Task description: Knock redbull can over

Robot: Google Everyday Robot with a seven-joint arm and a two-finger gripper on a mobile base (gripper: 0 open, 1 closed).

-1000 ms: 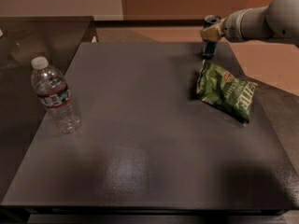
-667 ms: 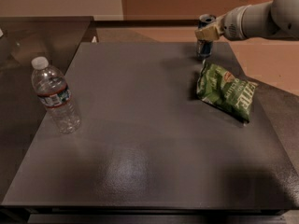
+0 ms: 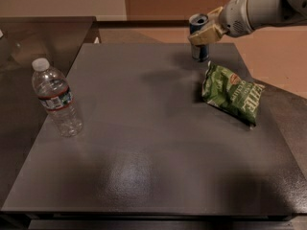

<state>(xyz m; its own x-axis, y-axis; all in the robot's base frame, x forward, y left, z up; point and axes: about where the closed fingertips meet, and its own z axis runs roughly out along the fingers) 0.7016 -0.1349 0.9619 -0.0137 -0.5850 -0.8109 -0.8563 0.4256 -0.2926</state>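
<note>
The redbull can (image 3: 198, 23) is held upright above the far edge of the dark table (image 3: 144, 143), right of centre. It is blue and silver, and its silver top shows. My gripper (image 3: 205, 34) reaches in from the upper right on a white arm (image 3: 261, 7). It lies across the can's middle and right side and hides part of the can's body. It holds the can.
A green chip bag (image 3: 232, 92) lies flat just in front of the can, to its right. A clear water bottle (image 3: 56, 98) stands at the table's left side. A second dark surface (image 3: 29, 37) adjoins at the far left.
The gripper has shifted left and higher, from over the can's top to across its middle. The can's silver top now shows, and the can is still upright.
</note>
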